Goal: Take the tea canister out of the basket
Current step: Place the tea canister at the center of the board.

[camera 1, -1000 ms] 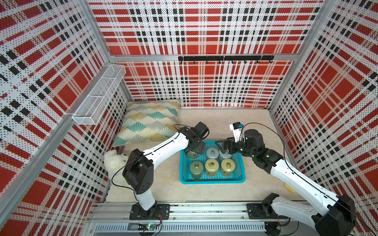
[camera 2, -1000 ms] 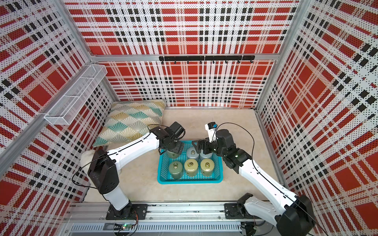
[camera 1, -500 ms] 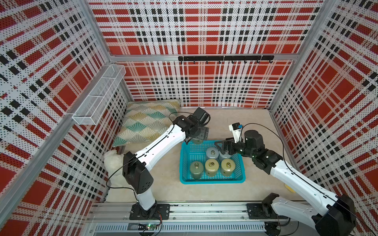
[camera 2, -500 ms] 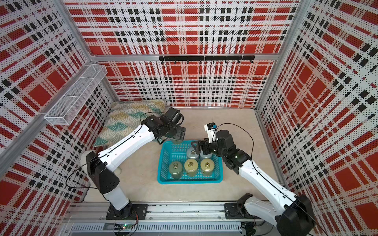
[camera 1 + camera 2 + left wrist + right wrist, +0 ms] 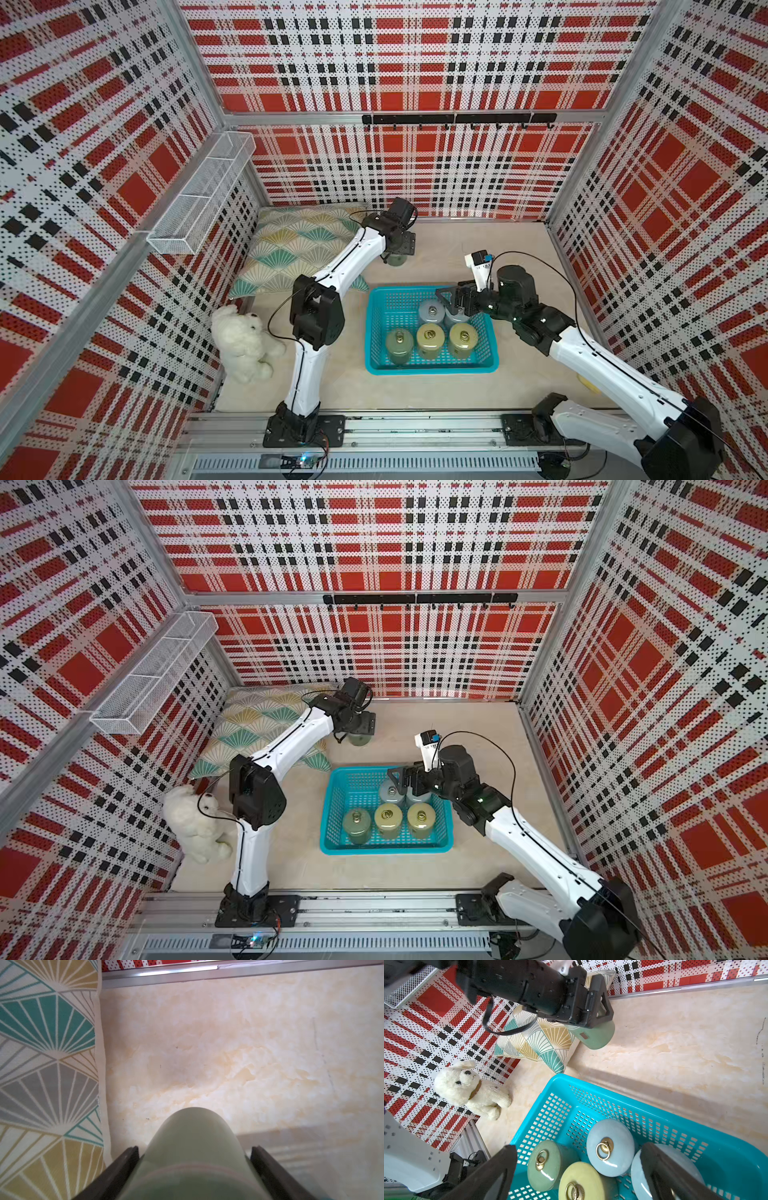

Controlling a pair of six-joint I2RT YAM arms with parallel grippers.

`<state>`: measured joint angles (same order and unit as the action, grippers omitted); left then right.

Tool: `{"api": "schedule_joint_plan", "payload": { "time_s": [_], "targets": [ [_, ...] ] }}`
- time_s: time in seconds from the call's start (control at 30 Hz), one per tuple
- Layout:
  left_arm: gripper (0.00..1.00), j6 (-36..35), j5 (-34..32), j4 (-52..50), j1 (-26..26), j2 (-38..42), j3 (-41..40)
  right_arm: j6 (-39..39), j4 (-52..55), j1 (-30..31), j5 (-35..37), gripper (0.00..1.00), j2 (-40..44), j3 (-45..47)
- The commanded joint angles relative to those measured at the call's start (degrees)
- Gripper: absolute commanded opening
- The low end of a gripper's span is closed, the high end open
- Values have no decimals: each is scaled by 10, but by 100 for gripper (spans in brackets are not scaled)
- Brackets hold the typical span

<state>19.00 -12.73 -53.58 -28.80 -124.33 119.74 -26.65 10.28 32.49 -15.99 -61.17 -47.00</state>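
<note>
The left hand (image 5: 399, 250) gripped the green canister (image 5: 397, 261) beyond the basket (image 5: 432, 370), near the cushion (image 5: 299, 245) (over bare tabletop (image 5: 457, 241)); the right hand (image 5: 452, 301) hung wide open above the basket's two blue canisters (image 5: 431, 312).

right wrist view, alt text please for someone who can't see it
The open right pincer hangs over a turquoise basket holding lidded canisters. Beyond, the left pincer grips a green canister outside the basket, beside a cushion; a white plush dog sits by the wall.
</note>
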Motion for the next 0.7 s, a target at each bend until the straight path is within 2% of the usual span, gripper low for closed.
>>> {"api": "schedule_joint_plan", "payload": {
  "time_s": [0.0, 0.27, 0.67],
  "targets": [
    [59, -9, -13, 37, 17, -24, 26, -2, -17, 3, -7, 100, -3, 2],
    [59, -13, -2, 68, 29, -65, -13, -1, -19, 3, -4, 100, -19, 2],
    [61, -15, 20, 109, 30, -75, -81, -2, -21, 4, -3, 100, -37, 1]
  ]
}}
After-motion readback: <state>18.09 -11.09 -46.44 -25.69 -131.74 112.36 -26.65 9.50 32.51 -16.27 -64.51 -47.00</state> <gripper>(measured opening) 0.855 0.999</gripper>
